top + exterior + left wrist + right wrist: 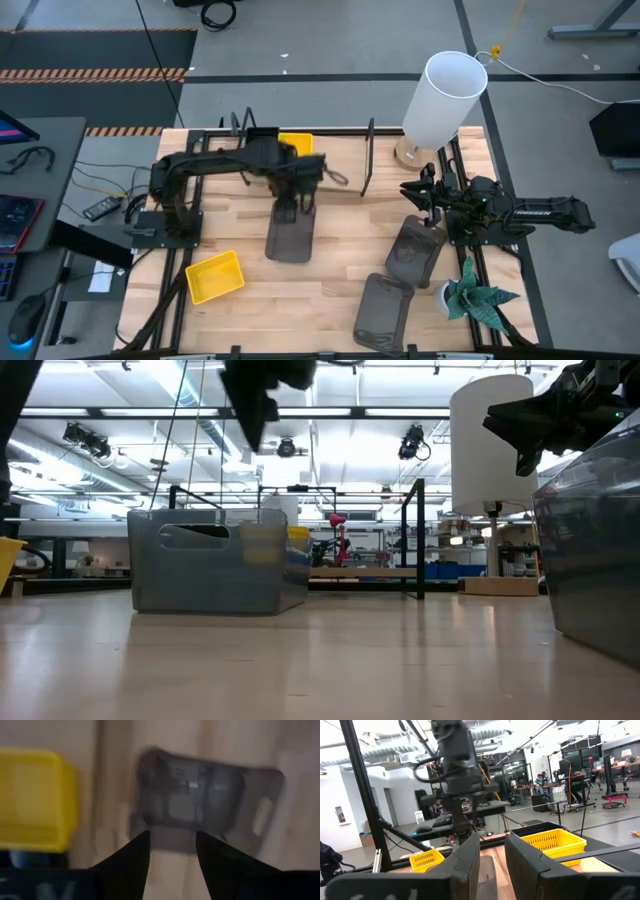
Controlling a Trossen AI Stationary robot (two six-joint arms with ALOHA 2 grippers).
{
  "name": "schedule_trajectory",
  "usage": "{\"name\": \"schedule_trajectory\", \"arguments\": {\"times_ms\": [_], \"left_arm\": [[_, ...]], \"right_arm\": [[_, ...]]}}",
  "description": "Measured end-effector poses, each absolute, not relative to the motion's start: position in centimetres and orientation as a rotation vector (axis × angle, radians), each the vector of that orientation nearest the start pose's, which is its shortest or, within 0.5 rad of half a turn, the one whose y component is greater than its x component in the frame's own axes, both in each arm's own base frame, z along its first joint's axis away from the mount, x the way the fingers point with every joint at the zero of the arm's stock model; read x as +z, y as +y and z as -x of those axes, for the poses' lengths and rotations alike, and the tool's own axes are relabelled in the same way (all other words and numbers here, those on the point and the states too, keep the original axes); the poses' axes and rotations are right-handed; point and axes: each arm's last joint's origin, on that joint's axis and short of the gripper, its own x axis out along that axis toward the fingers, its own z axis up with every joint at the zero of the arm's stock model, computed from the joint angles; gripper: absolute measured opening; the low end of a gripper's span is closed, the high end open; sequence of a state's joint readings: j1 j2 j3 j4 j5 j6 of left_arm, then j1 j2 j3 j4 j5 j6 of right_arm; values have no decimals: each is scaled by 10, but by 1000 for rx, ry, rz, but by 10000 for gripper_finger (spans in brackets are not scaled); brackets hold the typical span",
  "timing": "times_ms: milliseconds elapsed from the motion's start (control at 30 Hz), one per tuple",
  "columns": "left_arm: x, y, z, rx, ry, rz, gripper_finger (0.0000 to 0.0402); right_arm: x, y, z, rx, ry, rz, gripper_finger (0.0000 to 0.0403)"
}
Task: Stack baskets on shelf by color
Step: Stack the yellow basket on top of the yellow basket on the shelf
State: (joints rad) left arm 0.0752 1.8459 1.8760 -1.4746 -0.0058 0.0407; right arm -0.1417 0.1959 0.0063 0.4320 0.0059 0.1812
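A dark grey basket (290,238) rests flat on its bottom on the wooden table, mid-left. My left gripper (172,835) hangs open above its far end (205,802), pointing down, clear of it; in the low view the gripper (255,405) is well above the basket (215,570). One yellow basket (297,143) sits on the shelf (350,150) at the far edge, another (215,276) lies on the table near left. Two more dark grey baskets (415,250) (382,310) lie at the right. My right gripper (415,190) waits open at the right, roughly level.
A white lamp (445,95) stands at the far right corner and a small plant (475,295) at the near right. The shelf's black wire end frames (368,160) rise at the far side. Bare wood lies between the near yellow basket and the right grey baskets.
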Motion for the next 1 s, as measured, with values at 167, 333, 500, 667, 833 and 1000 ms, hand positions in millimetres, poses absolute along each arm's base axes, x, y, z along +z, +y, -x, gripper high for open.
{"name": "schedule_trajectory", "arguments": {"times_ms": [167, 333, 500, 667, 833, 1000], "left_arm": [[319, -19, -328, -23, 1523, -31, 141], [293, -58, -299, -45, 1602, -69, 122], [264, -87, -269, -15, 1650, -19, 116], [240, -114, -243, 17, 1762, 61, 116], [220, -140, -227, 61, 1768, 107, 116], [216, -151, -218, 138, 1705, 7, 117]], "right_arm": [[191, -15, -106, -125, -254, -163, 96], [191, -15, -106, -124, -255, -163, 96], [191, -15, -106, -124, -255, -164, 96], [191, -15, -106, -124, -255, -163, 96], [191, -15, -106, -125, -254, -163, 96], [191, -15, -106, -124, -255, -163, 96]]}}
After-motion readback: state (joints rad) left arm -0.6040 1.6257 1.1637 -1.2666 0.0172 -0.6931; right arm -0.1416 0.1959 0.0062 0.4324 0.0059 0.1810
